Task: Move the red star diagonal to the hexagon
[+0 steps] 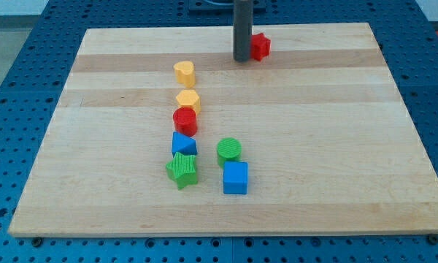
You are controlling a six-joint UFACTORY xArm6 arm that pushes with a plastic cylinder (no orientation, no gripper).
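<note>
Bench [292,131], wooden: my tip [241,60], end of a straight dark rod with no claw to be wide, narrow or holding, stands near the far edge, touching the left side of the red star [260,46]. Down the middle-left toward the near edge run a yellow heart-like block [184,73], yellow hexagon [187,100], red cylinder [185,120], blue triangular block [183,143] and green star [182,169], each close to the next. Right of these, green cylinder [229,150] just above blue cube [235,177]; red star well apart from the hexagon.
</note>
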